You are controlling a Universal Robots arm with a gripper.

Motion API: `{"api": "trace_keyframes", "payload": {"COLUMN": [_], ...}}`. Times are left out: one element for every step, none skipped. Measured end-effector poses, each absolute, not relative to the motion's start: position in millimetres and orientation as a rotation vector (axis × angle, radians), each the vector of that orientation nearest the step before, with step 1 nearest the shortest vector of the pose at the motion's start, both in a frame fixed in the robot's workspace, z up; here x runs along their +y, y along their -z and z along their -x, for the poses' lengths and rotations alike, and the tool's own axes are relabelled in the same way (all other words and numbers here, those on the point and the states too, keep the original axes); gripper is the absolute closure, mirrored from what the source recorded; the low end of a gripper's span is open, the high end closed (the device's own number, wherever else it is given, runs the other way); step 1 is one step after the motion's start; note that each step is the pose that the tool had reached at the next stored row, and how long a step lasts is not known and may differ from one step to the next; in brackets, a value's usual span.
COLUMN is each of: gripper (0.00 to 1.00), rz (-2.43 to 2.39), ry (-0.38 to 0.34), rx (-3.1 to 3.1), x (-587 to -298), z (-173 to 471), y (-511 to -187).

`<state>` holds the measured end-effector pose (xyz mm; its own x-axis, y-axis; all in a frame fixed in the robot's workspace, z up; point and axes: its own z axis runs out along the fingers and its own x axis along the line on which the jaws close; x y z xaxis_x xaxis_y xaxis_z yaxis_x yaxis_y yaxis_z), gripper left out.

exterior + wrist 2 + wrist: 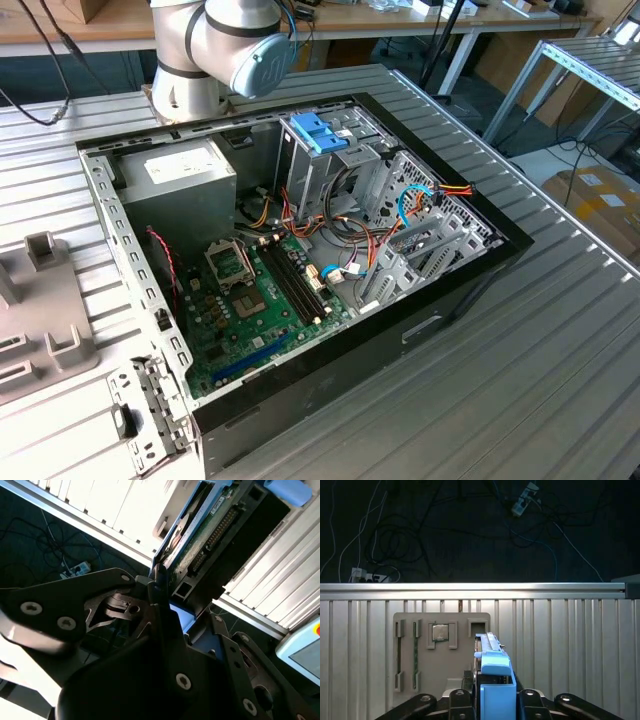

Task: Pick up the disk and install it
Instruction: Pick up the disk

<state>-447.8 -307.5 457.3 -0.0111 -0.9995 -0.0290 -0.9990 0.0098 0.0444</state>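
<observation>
Exterior view: open case on the bench, with the arm behind it. Second wrist view: disk edge-on, blue rail and green board showing, its near end clamped between the jaws. First wrist view: disk gripped between the jaws over the bench, with a grey fixture plate beyond.

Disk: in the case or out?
Out. In the first wrist view the hand holds the disk on edge over the slatted table, near the grey tray.

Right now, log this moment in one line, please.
claw: shut on disk | disk: held over tray | case: open
</observation>
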Motion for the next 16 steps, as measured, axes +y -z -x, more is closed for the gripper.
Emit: {"api": "trace_keyframes", "payload": {"gripper": [0.63, 0.63, 0.63, 0.63, 0.63, 0.63, 0.63, 0.63, 0.63, 0.63, 0.63, 0.63, 0.63, 0.63, 0.63, 0.63], "rz": [-2.202, -2.202, -2.201, -2.201, -2.202, -2.202, -2.202, -2.202, -2.201, -2.201, -2.202, -2.202, -2.202, -2.202, -2.202, -2.201], "ry": [0.081, 0.081, 0.081, 0.081, 0.081, 0.081, 0.081, 0.081, 0.081, 0.081, 0.081, 0.081, 0.081, 0.081, 0.081, 0.081], "rx": [-2.225, -2.225, -2.225, -2.225, -2.225, -2.225, -2.225, -2.225, -2.225, -2.225, -2.225, -2.225, -2.225, -2.225, -2.225, -2.225], "x": [-307.5, -307.5, -307.5, -307.5, -307.5, -307.5, -307.5, -307.5, -307.5, -307.5, -307.5, -307.5, -307.5, -307.5, -307.5, -307.5], "z": [447.7, 447.7, 447.6, 447.5, 447.4, 447.2, 447.1, 447.1, 447.0, 446.9, 446.9, 446.8, 446.8, 446.7, 446.7, 446.7], "y": [-459.4, -461.6, -463.2, -464.5, -467.5, -470.2, -471.7, -472.9, -474.7, -476.1, -478.2, -480.0, -481.3, -483.9, -486.7, -489.2]}}
